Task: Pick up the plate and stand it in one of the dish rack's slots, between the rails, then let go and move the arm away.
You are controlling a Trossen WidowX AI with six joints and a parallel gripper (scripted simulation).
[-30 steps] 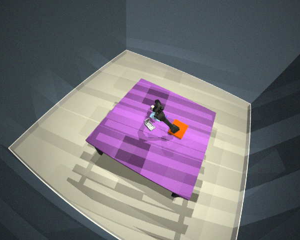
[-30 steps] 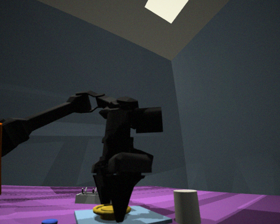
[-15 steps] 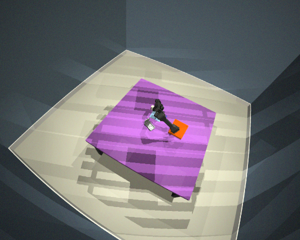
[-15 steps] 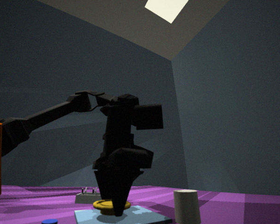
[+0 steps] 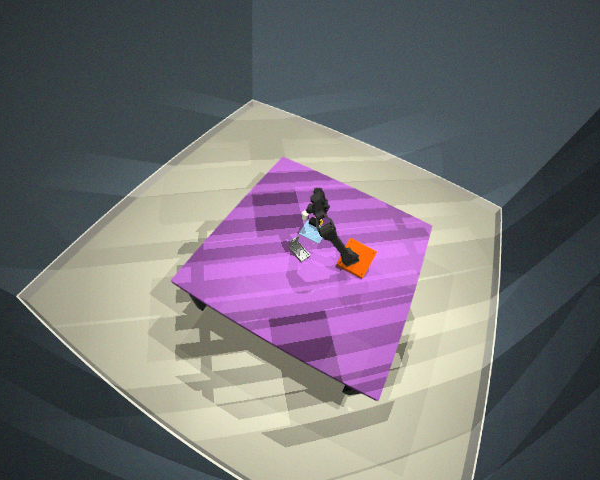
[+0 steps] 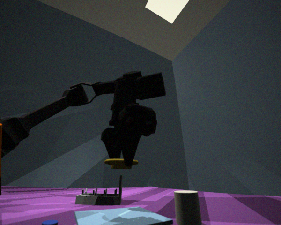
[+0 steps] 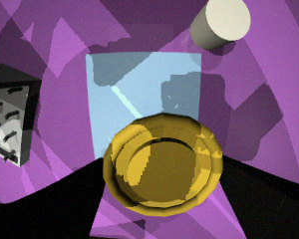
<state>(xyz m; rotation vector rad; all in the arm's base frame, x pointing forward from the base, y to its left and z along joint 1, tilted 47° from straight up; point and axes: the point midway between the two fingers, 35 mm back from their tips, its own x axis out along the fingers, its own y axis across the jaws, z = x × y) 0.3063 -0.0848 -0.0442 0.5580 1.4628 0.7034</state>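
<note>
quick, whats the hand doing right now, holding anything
Hand: closed on the yellow plate, held flat in the air above the table, not yet at the dish rack.

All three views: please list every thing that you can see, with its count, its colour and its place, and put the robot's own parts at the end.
Round plate: one, yellow, held level in the air above the mat's edge.
Dish rack: one, grey, on the table, beside the mat.
Flat square mat: one, light blue, on the table near the rack.
Cylinder: one, cream, upright beside the mat.
Small disc: one, blue, on the table.
Table top: one, purple.
Base plate: one, orange, under the arm.
Arm: one, black.
Gripper: one, black, shut on the plate.
</note>
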